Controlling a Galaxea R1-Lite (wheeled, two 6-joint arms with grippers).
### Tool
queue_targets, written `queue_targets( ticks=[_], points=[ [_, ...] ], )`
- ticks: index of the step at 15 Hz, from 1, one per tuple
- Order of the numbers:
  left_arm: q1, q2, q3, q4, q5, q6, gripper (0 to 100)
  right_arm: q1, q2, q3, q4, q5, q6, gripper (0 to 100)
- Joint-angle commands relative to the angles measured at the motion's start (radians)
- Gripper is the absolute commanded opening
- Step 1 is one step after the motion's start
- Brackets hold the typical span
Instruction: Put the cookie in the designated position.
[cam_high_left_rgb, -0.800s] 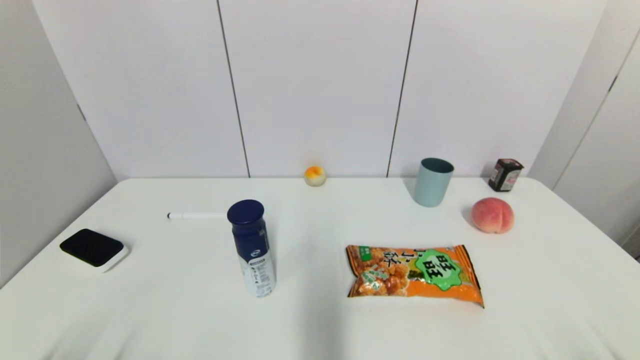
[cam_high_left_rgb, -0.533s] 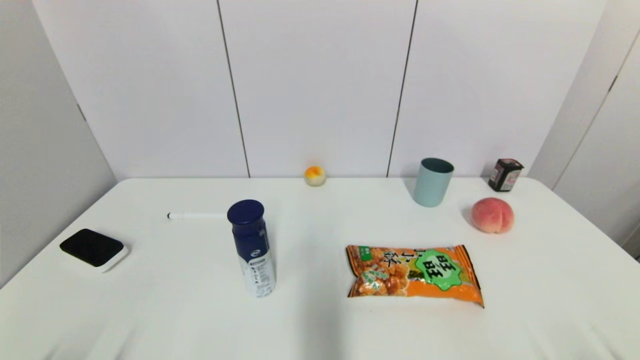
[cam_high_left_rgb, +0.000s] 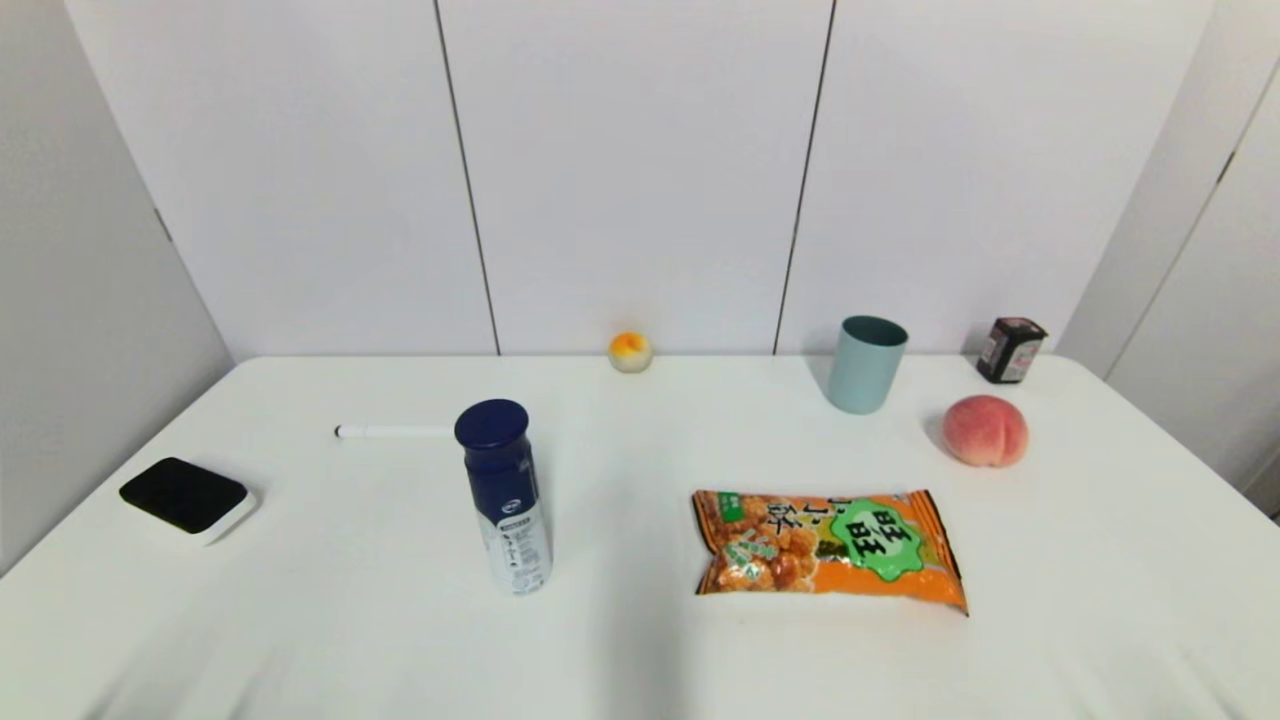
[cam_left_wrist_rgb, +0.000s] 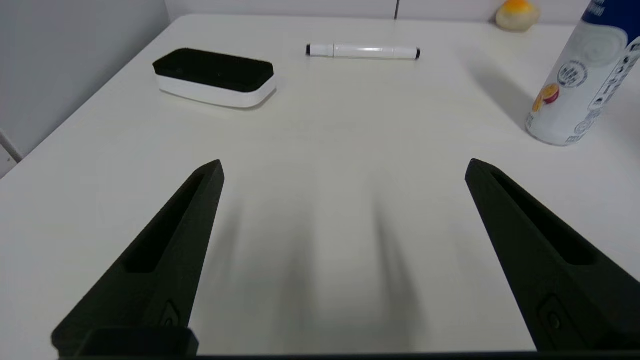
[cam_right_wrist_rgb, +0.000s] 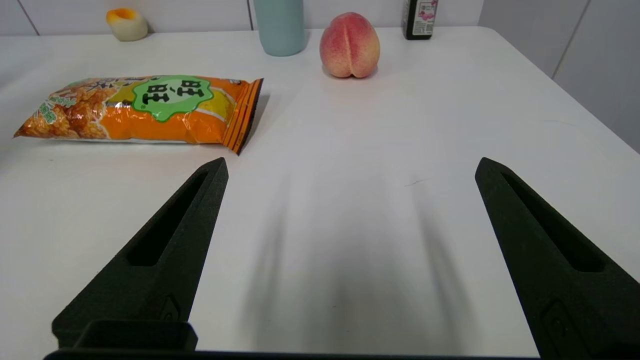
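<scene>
The cookie (cam_high_left_rgb: 828, 548) is a flat orange foil bag with a green jagged badge, lying on the white table right of centre; the right wrist view shows the cookie (cam_right_wrist_rgb: 142, 108) too. My right gripper (cam_right_wrist_rgb: 350, 167) hovers open near the table's front right, short of the bag and a little to its right, with nothing between its fingers. My left gripper (cam_left_wrist_rgb: 344, 167) stands open over the front left of the table, holding nothing. Neither arm shows in the head view.
A blue-capped white bottle (cam_high_left_rgb: 503, 496) stands left of the bag. A black-topped eraser (cam_high_left_rgb: 187, 497) and a marker (cam_high_left_rgb: 392, 431) lie at the left. At the back are a small orange-white ball (cam_high_left_rgb: 630, 351), a teal cup (cam_high_left_rgb: 865, 364), a peach (cam_high_left_rgb: 985, 430) and a dark jar (cam_high_left_rgb: 1010, 349).
</scene>
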Motion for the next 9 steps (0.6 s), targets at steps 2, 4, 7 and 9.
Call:
queue_targets(
  ticks=[2, 4, 7, 9],
  points=[
    [-0.039, 0.469, -0.207, -0.21, -0.143, 0.185, 100, 0.0, 0.0, 0.002, -0.001, 0.0, 0.0, 100],
    [-0.039, 0.587, -0.293, -0.217, -0.285, 0.244, 100, -0.001, 0.0, 0.002, 0.001, 0.0, 0.0, 100],
    [-0.04, 0.725, -0.412, -0.21, -0.546, 0.374, 100, -0.001, 0.0, 0.002, 0.001, 0.0, 0.0, 100],
    [-0.098, 0.83, -0.49, -0.171, -0.623, 0.501, 100, 0.0, 0.0, 0.002, -0.001, 0.0, 0.0, 100]
  ],
)
